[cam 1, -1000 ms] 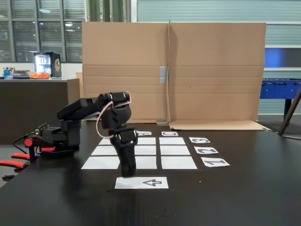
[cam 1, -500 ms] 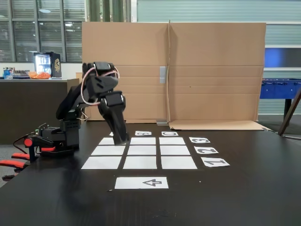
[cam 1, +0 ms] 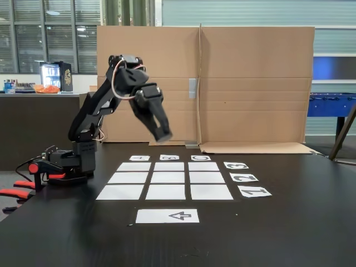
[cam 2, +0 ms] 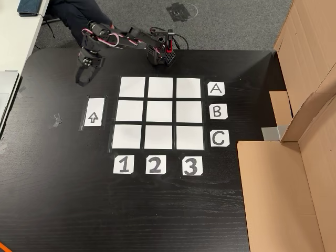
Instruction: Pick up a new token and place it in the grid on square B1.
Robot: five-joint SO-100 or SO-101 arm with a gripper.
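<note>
My black gripper (cam 1: 164,136) hangs high above the table, its fingers pointing down and to the right. In the other view the gripper (cam 2: 82,79) lies left of the grid (cam 2: 160,111), beyond the top of the arrow-printed sheet (cam 2: 94,112). The fingers look close together, but black on black hides any gap. I cannot make out the token, either between the fingers or on the table. Square B1 (cam 1: 166,192) (cam 2: 128,111) is bare white paper. The arrow-printed sheet (cam 1: 167,216) is bare too.
A tall cardboard wall (cam 1: 250,83) (cam 2: 310,157) stands behind the grid. The arm's base (cam 1: 67,164) (cam 2: 160,52) with its red clamps sits beside column A. Paper labels 1, 2, 3 (cam 2: 155,165) and A, B, C (cam 2: 217,111) border the grid. A tape scrap (cam 2: 56,119) lies beside the arrow sheet.
The gripper lifted off the left end of the arrow-printed sheet and swung up and right. The sheet now lies bare.
</note>
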